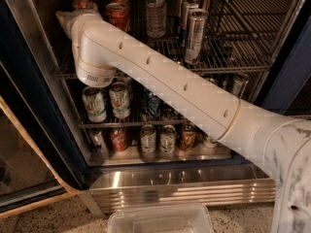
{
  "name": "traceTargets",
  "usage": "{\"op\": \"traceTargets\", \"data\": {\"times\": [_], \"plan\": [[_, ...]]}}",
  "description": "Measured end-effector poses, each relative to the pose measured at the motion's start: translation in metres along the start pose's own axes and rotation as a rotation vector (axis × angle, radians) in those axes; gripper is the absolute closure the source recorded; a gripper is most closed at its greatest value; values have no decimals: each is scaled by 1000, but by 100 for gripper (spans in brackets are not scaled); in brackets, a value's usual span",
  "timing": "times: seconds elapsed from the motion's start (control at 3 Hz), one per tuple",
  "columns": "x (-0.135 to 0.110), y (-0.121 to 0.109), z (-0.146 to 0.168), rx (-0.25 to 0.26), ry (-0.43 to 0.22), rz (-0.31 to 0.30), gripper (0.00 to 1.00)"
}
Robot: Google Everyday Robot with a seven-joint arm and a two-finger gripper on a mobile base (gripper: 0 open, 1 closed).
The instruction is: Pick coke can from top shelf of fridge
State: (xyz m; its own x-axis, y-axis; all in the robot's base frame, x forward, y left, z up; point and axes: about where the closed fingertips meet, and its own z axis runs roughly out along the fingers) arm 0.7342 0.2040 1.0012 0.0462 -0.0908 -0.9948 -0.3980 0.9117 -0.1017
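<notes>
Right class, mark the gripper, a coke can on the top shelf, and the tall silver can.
gripper (63, 17): camera view, visible end, left on the top shelf (243, 52).
coke can (118, 18): camera view, red side wall.
tall silver can (195, 35): camera view, mid-body.

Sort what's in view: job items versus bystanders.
Job: coke can, top shelf, fridge, gripper at the shelf's left end.
Bystanders: slim silver cans, clear bottle, white-and-green cans, plastic tub on the floor.
</notes>
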Motion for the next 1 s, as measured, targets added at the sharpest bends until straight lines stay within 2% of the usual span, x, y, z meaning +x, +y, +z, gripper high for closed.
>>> {"op": "traceTargets", "data": {"times": [1.0], "plan": [[2, 1, -2, 106, 75, -65, 45]]}}
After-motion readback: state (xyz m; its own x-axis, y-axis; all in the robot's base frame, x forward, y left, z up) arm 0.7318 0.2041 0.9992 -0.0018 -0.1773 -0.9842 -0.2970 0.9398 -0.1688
